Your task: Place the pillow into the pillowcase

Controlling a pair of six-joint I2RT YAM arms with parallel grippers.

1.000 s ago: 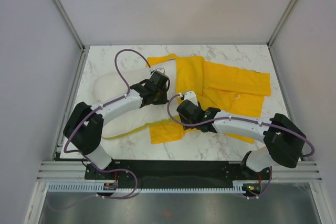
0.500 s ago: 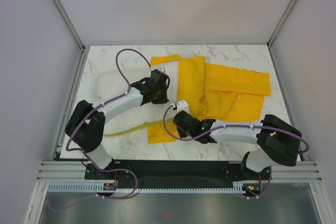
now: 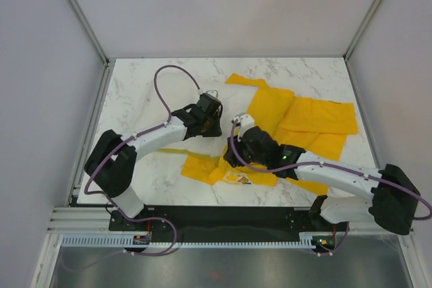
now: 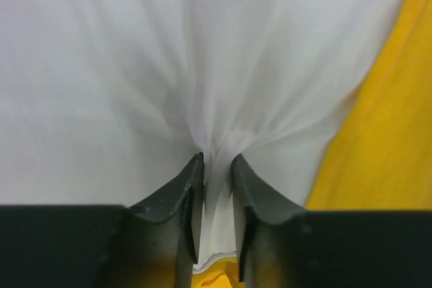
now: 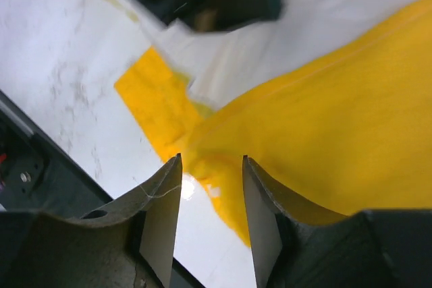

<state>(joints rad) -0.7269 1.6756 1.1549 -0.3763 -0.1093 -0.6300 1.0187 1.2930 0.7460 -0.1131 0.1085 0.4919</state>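
Pillow (image 4: 135, 65), mostly outside the pillowcase (image 3: 304, 123), is pinched by left hand (image 4: 216, 166); right hand (image 5: 211, 163) stands half-open.

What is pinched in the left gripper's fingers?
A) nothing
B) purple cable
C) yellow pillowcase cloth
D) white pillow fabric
D: the left wrist view shows the left gripper closed on a gathered fold of the white pillow, the yellow pillowcase lying beside it.

Your overhead view is bright and even, with only soft shadows on the table (image 3: 135, 79). In the left wrist view the pillow (image 4: 135, 65) is nearly washed out, its folds faintly shaded. The right wrist view is blurred, smearing the pillowcase (image 5: 337, 119) edges.
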